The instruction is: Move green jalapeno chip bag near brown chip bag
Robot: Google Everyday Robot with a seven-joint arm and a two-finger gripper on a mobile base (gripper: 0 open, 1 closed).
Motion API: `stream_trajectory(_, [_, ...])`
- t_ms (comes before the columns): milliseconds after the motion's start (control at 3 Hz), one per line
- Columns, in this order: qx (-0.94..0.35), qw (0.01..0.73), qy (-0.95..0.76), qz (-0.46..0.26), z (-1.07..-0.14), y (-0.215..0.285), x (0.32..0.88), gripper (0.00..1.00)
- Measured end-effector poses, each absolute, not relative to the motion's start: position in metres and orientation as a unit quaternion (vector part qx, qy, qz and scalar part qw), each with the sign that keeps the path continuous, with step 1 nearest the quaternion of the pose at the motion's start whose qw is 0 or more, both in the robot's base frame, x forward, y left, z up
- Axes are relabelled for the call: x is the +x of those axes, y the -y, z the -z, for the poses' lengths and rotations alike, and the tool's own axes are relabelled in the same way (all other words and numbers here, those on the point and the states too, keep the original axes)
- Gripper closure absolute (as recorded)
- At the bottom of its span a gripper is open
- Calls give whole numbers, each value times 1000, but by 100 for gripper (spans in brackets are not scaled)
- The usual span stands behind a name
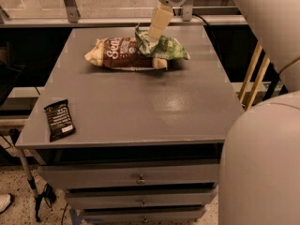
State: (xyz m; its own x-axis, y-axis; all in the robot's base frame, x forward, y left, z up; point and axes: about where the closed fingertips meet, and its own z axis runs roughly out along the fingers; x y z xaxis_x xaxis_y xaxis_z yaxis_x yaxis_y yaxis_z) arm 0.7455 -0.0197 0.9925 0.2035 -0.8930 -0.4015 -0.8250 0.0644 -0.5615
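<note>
- Gripper (pixel 153 34) at far side of grey flat-topped surface (pixel 140 104), its tip above the upturned left corner of the crinkly bright-green jalapeno chip bag (pixel 169 48). Cannot tell whether it grasps the bag or has let go.
- Green bag lies low, its body on the surface, left edge touching and seemingly lapping the right end of the puffy brown chip bag with cream ends (pixel 123 54).
- Judgement: placement step, nearly complete; bags already adjacent.
- To do well: make sure the bag is released, then lift straight up so the raised corner isn't dragged along.
- Avoid sideways motion; the brown bag is light and would shift.
- Small black snack wrapper (pixel 59 120) at near-left corner, well apart, no concern.
</note>
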Motion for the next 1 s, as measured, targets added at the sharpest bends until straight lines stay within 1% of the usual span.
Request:
stream_trajectory(667, [-693, 364, -621, 37, -992, 17, 740, 0])
stream_trajectory(1000, [-688, 357, -632, 14, -985, 28, 722, 0])
